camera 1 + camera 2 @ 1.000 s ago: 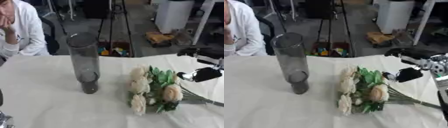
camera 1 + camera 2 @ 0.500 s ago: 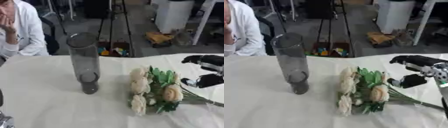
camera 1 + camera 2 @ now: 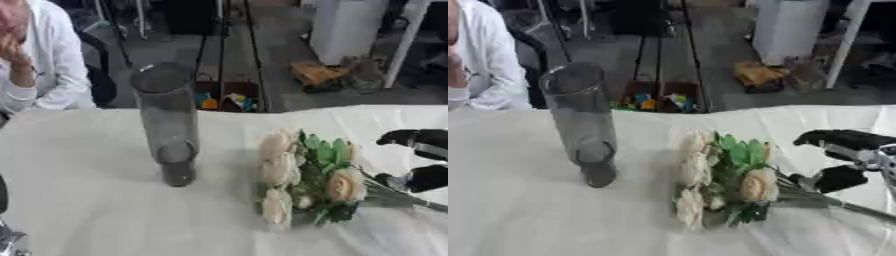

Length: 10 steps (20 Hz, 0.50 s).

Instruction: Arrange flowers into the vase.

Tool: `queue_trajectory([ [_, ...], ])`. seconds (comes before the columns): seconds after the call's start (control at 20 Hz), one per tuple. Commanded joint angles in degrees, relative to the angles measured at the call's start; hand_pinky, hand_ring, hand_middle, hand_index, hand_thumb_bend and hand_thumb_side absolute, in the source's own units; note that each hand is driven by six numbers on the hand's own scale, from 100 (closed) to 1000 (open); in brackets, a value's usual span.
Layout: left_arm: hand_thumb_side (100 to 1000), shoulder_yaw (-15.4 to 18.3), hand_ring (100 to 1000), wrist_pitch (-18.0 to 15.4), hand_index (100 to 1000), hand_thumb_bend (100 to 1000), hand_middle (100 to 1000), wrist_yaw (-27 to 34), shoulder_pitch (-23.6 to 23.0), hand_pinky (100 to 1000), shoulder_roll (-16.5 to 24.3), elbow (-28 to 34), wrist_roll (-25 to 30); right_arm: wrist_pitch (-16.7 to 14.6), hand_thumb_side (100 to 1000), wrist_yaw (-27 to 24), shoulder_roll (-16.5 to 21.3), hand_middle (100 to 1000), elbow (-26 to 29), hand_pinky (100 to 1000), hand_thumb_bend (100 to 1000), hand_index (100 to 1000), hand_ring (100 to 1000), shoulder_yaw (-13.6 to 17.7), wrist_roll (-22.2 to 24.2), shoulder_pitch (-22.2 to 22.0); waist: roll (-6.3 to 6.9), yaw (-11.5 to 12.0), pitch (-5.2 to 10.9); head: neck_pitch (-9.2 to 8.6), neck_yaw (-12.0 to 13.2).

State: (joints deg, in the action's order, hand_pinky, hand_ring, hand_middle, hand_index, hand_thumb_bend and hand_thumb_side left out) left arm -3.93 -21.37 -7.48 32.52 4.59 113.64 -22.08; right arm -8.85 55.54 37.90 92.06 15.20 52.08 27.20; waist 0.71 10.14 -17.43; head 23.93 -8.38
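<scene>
A tall smoky-grey glass vase [image 3: 168, 124] stands upright on the white cloth, left of centre. A bunch of cream flowers with green leaves [image 3: 726, 180] lies flat to its right, blooms toward the vase, stems running off to the lower right. My right hand [image 3: 843, 158] hovers over the stems just right of the blooms, fingers stretched above and thumb below, with nothing held. Only a dark bit of my left arm [image 3: 3, 200] shows at the left edge; the hand itself is out of sight.
The white tablecloth [image 3: 87, 215] covers the whole table; its far edge runs just behind the vase. A seated person in white [image 3: 35, 60] is at the far left. Floor clutter and a tripod stand beyond the table.
My right hand has dropped lower and moved in toward the flower stems. The vase and the bunch lie where they were.
</scene>
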Motion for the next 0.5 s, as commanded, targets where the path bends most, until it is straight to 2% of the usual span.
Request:
queue_trajectory([
  [0.05, 1000, 0.4, 863, 0.0, 948, 100, 886, -0.2, 0.7, 775, 1.0, 1.0, -0.3, -0.4, 657, -1.0, 2.9, 1000, 0.1, 1000, 397, 1000, 1000, 0.7, -0.1, 0.1, 0.05, -0.2, 0.73, 1.49, -0.2],
  [0.25, 1000, 0.3, 863, 0.1, 948, 100, 886, -0.3, 0.7, 775, 1.0, 1.0, -0.3, -0.9, 659, -1.6, 3.3, 1000, 0.3, 1000, 394, 1000, 1000, 0.5, -0.1, -0.2, 0.22, -0.3, 0.44, 2.09, -0.5],
  [0.5, 1000, 0.3, 863, 0.2, 948, 100, 887, -0.3, 0.6, 775, 0.9, 1.0, -0.3, -1.3, 665, -2.4, 2.8, 1000, 0.4, 1000, 386, 1000, 1000, 0.5, -0.1, -0.8, 0.44, -0.4, -0.02, 1.76, -0.8],
])
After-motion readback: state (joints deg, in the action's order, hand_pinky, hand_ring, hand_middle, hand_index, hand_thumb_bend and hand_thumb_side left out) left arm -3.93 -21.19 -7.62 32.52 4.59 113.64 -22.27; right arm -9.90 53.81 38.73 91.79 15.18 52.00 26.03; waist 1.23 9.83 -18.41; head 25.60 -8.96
